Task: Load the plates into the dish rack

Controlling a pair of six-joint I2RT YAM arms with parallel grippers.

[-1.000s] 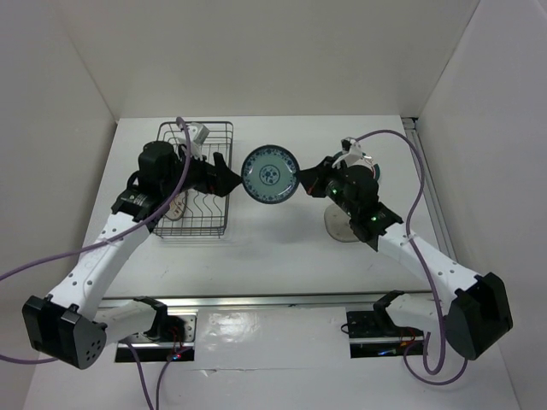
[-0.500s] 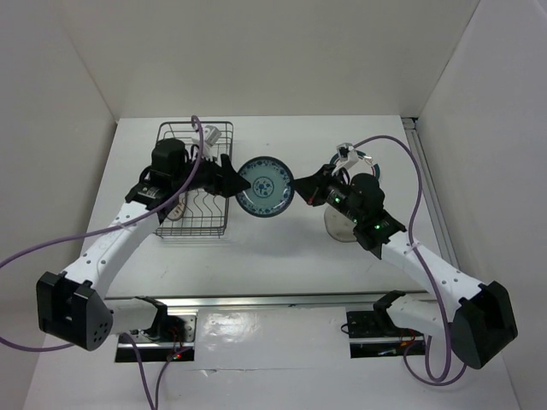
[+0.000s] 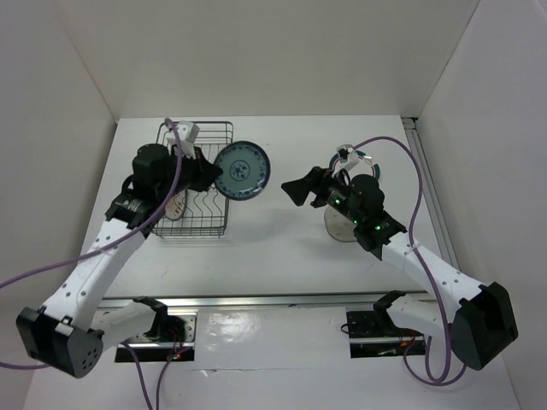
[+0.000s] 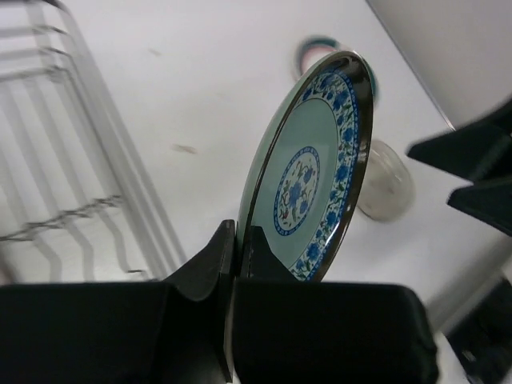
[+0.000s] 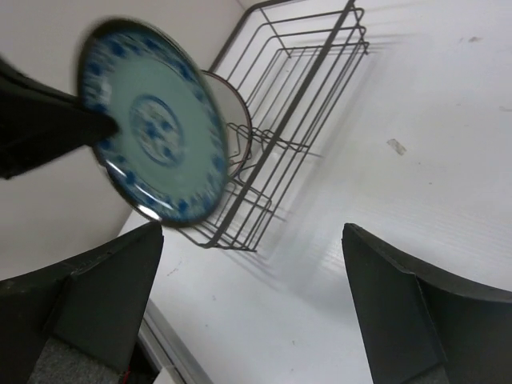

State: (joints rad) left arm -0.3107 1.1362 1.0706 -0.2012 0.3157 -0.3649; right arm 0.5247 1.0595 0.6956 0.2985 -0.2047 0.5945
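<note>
My left gripper (image 3: 212,176) is clenched on the blue plate's (image 3: 242,170) rim, arm stretched across the rack (image 3: 195,232), plate up on edge at its right side. Right gripper (image 3: 292,193) gapes empty, pointing at the plate from well apart.

text: none can be read in any view | labels, brands: none legible | numbers, signs: none legible | plate (image 4: 310,182): only a blue flower pattern, no letters on it

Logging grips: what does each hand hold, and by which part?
Left hand pinches the blue-teal plate by its rim; right hand is open, holding nothing.
</note>
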